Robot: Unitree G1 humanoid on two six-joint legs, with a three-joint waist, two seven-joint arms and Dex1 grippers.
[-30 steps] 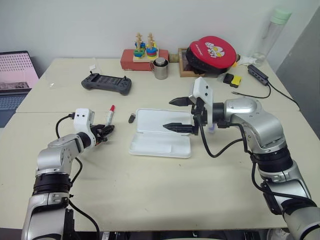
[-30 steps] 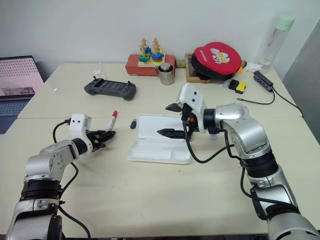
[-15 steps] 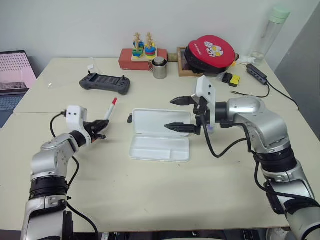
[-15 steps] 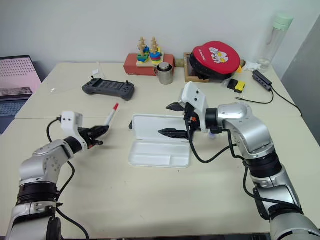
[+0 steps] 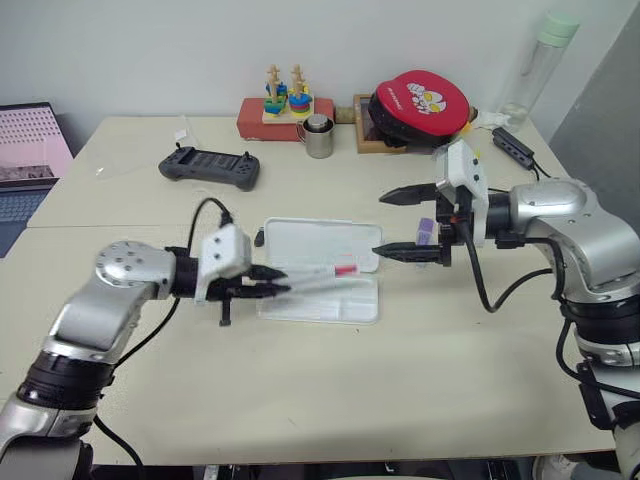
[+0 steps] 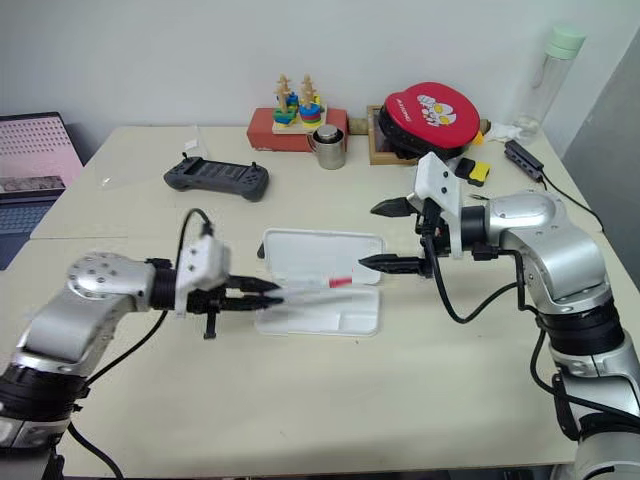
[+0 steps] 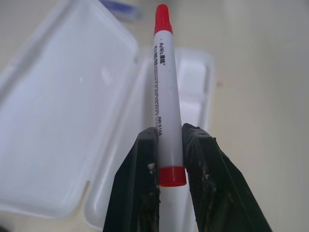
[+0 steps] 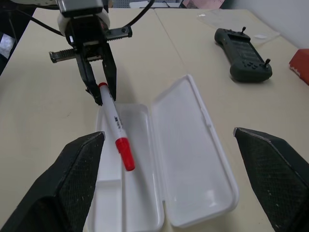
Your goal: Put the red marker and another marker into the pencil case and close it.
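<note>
Red marker [image 7: 165, 101] lengthwise over pencil case [image 7: 67, 116]

glossy white plastic pencil case [image 8: 193, 159] on a matt beige table [image 5: 400, 390]; smooth-barrelled red marker [image 7: 166, 96]; matt dark plastic game controller [image 5: 211, 166]; shiny metal cup [image 5: 320, 137].

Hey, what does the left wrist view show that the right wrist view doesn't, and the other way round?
Left wrist alone: black print along the red marker, and the left gripper closed on its barrel, close up.
Right wrist alone: the grey game controller on the table, and the right gripper standing wide open.
Both: the marker held over the open white pencil case, lid laid back.
</note>
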